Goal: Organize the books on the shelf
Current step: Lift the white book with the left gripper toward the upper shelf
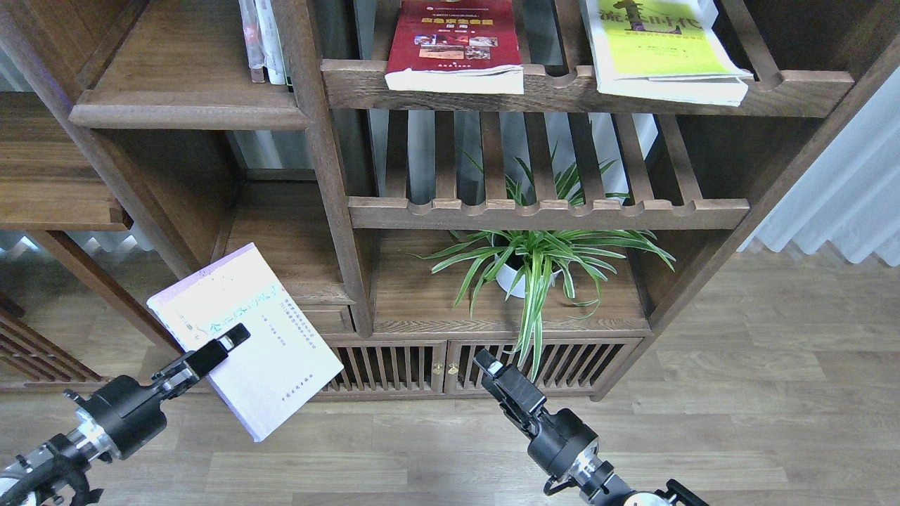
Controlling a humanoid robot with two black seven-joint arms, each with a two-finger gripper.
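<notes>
My left gripper (228,342) has its jaws clenched on the white book (242,337), held low before the cabinet, its long axis slanting from upper left to lower right. My right gripper (486,365) hangs free; I cannot tell its jaws' state. The red book (453,42) and yellow-green book (657,46) lie flat on the top slatted rack (562,88). The plank shelf (183,105) has open room left of the thin volumes (264,39).

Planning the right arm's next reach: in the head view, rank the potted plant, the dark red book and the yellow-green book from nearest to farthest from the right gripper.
1. Potted plant, just above the right gripper, bottom compartment.
2. Dark red book, top slatted rack, left.
3. Yellow-green book, same rack, right.
</notes>
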